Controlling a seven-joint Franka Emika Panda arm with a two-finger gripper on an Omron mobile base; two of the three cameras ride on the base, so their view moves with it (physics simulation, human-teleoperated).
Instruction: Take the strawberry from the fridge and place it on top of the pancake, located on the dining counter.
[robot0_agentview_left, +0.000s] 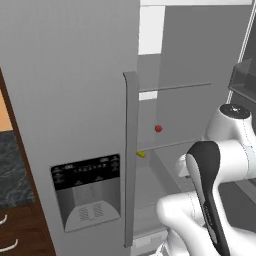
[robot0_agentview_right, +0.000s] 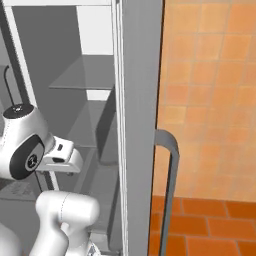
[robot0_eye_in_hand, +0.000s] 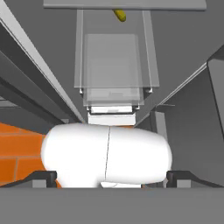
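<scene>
On a clear glass shelf level inside the fridge, behind the open right-hand compartment, sat the strawberry: one small dark-red roundish fruit, apart from all else. Just below and to its left, near the door's edge, lay a small elongated yellow item, seen again at the top of the hand view above a stack of clear drawers. The vertical door handle stood between the dispenser panel and the interior. The pincer was spread wide and empty, its tips at either bottom corner of the hand view, aimed low at the drawers, well short of the fruit. Judgement: the reach was not yet begun; the hand needs raising to shelf level, centring on the red fruit, not the yellow one, and closing gently.
</scene>
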